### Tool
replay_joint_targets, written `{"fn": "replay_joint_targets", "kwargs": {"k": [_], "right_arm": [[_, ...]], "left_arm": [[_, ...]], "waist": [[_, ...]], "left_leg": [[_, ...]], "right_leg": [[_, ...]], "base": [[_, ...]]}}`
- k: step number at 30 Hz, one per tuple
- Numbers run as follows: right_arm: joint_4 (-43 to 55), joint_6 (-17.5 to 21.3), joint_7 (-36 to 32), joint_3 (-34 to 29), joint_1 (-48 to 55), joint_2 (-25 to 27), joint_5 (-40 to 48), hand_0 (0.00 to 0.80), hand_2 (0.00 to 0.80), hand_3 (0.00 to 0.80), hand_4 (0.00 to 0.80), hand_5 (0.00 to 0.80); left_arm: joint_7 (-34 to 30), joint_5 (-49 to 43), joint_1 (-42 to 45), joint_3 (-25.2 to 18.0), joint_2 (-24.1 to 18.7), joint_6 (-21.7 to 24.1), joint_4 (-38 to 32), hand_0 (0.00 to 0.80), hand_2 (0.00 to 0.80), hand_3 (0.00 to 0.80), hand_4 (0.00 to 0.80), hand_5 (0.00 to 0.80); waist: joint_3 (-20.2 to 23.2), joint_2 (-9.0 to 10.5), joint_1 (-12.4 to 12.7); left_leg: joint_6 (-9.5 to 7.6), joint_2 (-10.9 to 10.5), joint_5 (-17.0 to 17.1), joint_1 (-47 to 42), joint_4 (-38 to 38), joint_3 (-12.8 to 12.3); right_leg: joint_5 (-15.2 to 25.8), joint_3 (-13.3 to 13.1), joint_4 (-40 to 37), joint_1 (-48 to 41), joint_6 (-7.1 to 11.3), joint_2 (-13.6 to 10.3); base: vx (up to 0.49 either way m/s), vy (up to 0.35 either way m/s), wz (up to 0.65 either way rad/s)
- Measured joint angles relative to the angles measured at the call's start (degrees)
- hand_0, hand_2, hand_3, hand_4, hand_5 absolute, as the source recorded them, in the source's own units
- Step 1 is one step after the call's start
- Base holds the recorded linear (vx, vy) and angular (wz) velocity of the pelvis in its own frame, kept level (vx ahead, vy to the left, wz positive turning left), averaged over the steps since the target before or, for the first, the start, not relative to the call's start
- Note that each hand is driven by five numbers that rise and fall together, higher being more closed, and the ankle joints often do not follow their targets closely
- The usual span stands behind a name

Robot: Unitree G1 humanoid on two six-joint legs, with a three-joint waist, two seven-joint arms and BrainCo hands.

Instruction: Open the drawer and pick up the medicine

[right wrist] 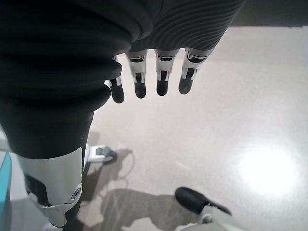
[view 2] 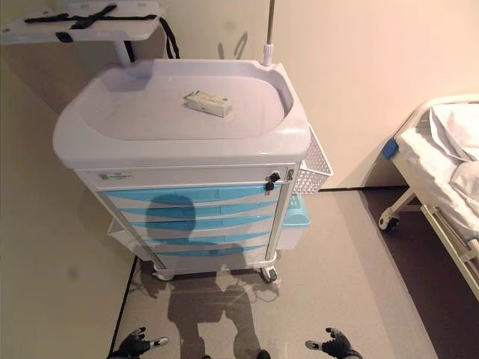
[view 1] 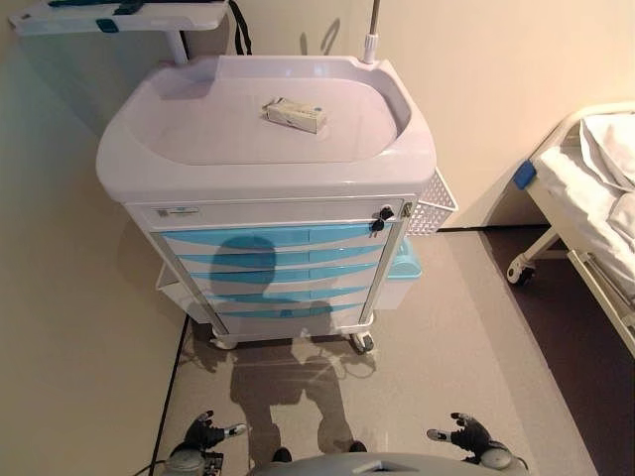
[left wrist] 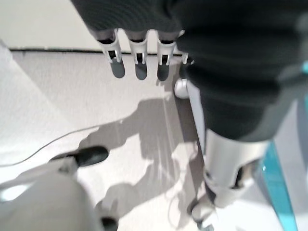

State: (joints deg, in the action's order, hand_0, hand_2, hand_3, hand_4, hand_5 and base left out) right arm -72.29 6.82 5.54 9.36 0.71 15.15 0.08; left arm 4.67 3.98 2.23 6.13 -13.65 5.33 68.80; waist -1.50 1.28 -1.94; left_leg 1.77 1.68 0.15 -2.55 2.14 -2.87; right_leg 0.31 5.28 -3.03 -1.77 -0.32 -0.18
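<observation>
Both hands are hanging low, nothing started: left robot hand (view 1: 203, 433) and right robot hand (view 1: 468, 433) are empty, fingers relaxed. The white cart's blue drawers (view 1: 270, 270) are sitting closed, so reaching for a drawer front comes next.

I can read no print: the label (view 1: 180, 211) on the cart (view 1: 268, 149) and the box (view 1: 296, 114) are too small.

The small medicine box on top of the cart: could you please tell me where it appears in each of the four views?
Left eye view: the medicine box lies on the cart's top tray, right of centre.
Right eye view: the same box lies near the middle of the tray.
Left wrist view: not in it.
Right wrist view: not in it.
Shared landmark: the white wire basket on the cart's right side shows in both eye views.
</observation>
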Motion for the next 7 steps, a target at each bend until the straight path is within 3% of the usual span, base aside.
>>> {"fn": "replay_joint_targets", "kwargs": {"k": [7], "right_arm": [[-1.00, -0.31, -1.06, 0.05, 1.73, -0.86, 1.13, 0.000, 0.000, 0.000, 0.000, 0.000]], "left_arm": [[-1.05, -4.90, 1.12, 3.95, 1.46, 0.02, 1.60, 0.000, 0.000, 0.000, 0.000, 0.000]], "waist": [[1.12, -1.31, 0.11]], "left_leg": [[0.07, -0.01, 0.07, -1.87, 0.86, -0.08]], "right_leg": [[0.27, -0.05, -0.79, -1.81, -0.01, 0.05]], "base": [[0.000, 0.000, 0.00]]}}
